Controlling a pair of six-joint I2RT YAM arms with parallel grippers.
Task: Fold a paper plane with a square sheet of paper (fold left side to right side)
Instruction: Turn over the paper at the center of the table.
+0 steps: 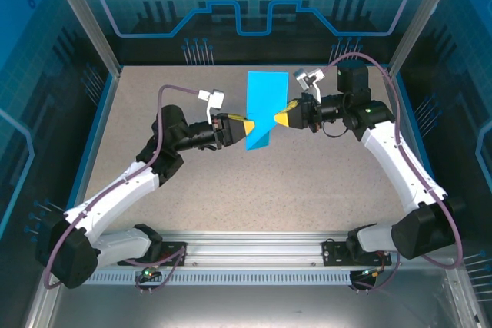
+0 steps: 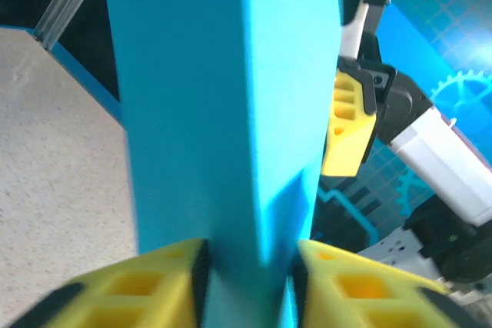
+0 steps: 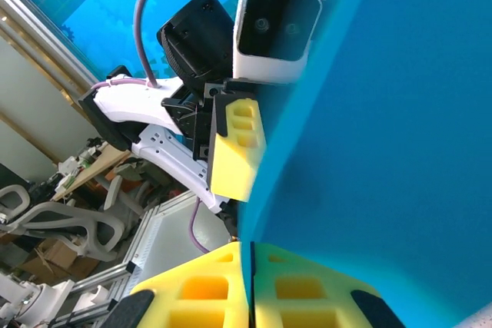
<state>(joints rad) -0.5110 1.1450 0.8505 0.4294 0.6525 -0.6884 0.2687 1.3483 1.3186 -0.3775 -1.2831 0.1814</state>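
- Top external: I hold the square sheet of paper [image 1: 266,101] up off the counter [image 1: 231,197], between my two arms and towards the far side. It stands on edge, with a squared top and a lower end that narrows to a slant.
- My left end effector [image 1: 247,127] meets the sheet's lower left edge. My right end effector [image 1: 282,117] meets its right edge a little higher. The two yellow tips face each other across the paper.
- Left wrist: the sheet [image 2: 223,113] rises straight out from between my left fingers [image 2: 154,286], bent along its length into a lighter and a darker face. Both fingers lie close against it, one on each side, and my left end effector [image 2: 250,286] is still closing on the paper.
- A yellow finger of the right end effector [image 2: 347,132] sits at the sheet's right edge.
- Right wrist: my right end effector [image 3: 252,282] is clenched, its fingers [image 3: 200,289] pressed together at a thin seam with the sheet [image 3: 384,151] pinched there and spreading up to the right.
- The left end effector [image 3: 237,147] touches the sheet's left edge, under its white wrist camera [image 3: 277,24].
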